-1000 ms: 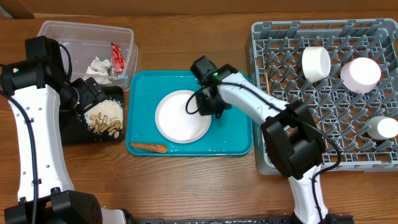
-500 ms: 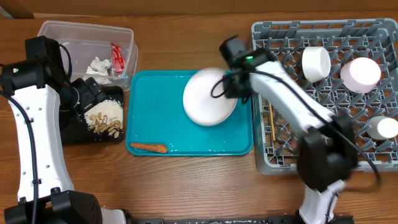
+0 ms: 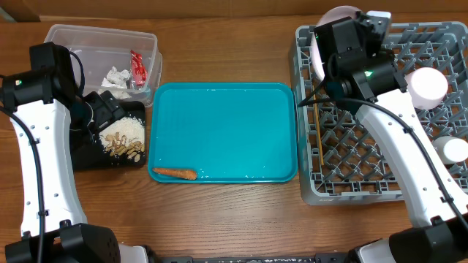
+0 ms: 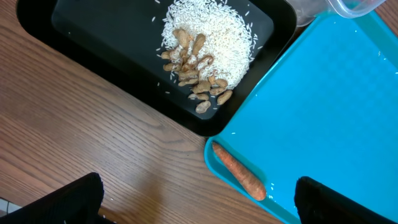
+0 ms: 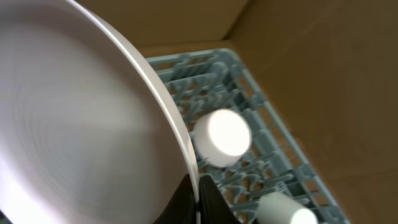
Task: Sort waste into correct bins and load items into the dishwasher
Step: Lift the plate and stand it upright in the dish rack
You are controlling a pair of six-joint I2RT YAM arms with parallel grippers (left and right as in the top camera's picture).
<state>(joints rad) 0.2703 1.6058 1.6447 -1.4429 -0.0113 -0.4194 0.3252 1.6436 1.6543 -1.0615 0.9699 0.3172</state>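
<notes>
White plate (image 3: 334, 16) gone from teal tray (image 3: 219, 124) to rack (image 3: 365, 146); carrot (image 3: 174, 173) stays.

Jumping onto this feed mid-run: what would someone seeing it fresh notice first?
The right gripper pinches the rim of a large white dish, holding it on edge over the grey rack's far corner nearest the teal tray. That tray sits at centre, bare but for an orange carrot along its near edge. Left of it, a black tray holds rice and brown scraps.

left fingers (image 4: 68, 199) spread wide apart; right arm (image 3: 395, 146) stretched forward, right fingers (image 5: 209, 205) pinched close.
</notes>
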